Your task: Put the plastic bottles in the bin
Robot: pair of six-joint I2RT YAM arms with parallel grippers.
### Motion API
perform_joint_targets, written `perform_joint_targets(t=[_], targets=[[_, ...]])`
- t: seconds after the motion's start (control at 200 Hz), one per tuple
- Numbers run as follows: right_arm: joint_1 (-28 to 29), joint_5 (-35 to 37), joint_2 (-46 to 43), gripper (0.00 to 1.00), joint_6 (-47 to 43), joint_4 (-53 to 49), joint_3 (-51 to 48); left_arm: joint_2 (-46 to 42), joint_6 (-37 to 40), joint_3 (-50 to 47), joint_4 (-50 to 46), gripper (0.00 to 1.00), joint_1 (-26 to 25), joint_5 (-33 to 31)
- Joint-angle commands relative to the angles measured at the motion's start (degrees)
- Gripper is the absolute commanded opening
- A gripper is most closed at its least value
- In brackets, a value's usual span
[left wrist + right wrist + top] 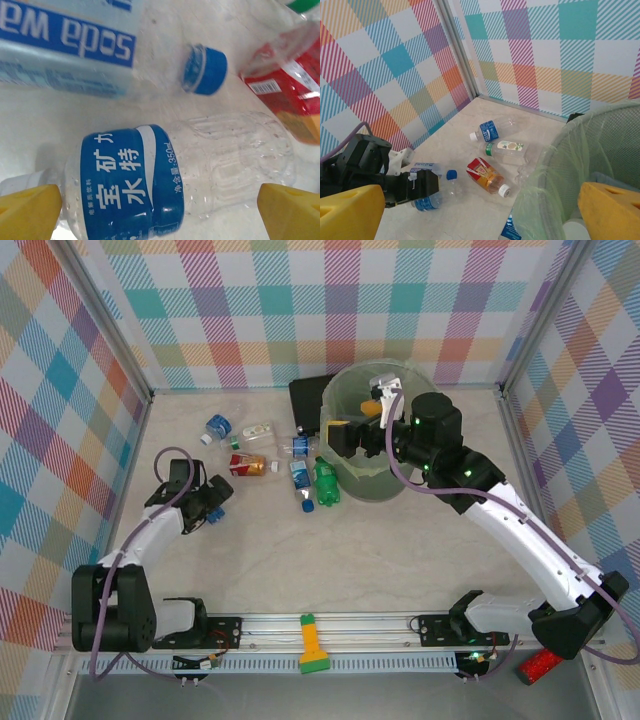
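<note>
Two grippers to report. My left gripper [160, 214] is spread wide. Its yellow fingertips [30, 212] stand either side of a clear plastic bottle with a blue wrap label [132, 182], which lies on its side on the pale counter [400, 560], well apart from the round translucent grey-green bin [372, 445]. No contact is visible yet. My right gripper [480, 215] is likewise spread and carries nothing, hanging over the bin's rim.

Judgement: the step in hand is the left pinch. The bottle wall looks thin and will likely buckle, so I should close squarely across the labelled band with only enough force to hold. A clear soda-water bottle with a blue cap [65, 45] and a red-labelled bottle [290, 95] lie near, and a straight lift should avoid dragging them. The right arm should clear the bin before I carry across.
</note>
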Motion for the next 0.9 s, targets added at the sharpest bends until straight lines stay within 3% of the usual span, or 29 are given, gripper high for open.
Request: perform_joint_targets(t=[0.0,0.295,0.625,0.895], targets=[[0.5,-0.8,0.4,0.99,1.3,2.3,-0.2,-3.3,-1.8,-1.4,-1.3,1.00,-1.6,4.9],[0.6,-0.9,1.0,0.99,1.7,2.5,0.0,-7.7,-5.0,-4.2,-0.2,1.00,-6.5,9.2],[0.8,-0.9,0.4,0.99,2.0,2.0,-0.4,-11.1,1.9,0.9,-6.6,1.00,-7.2,-3.6],[1.0,-0.8,-0.2,0.99,2.0,1.6,-0.4,0.5,4.0,1.8,1.1,1.00,-5.4,-6.6]])
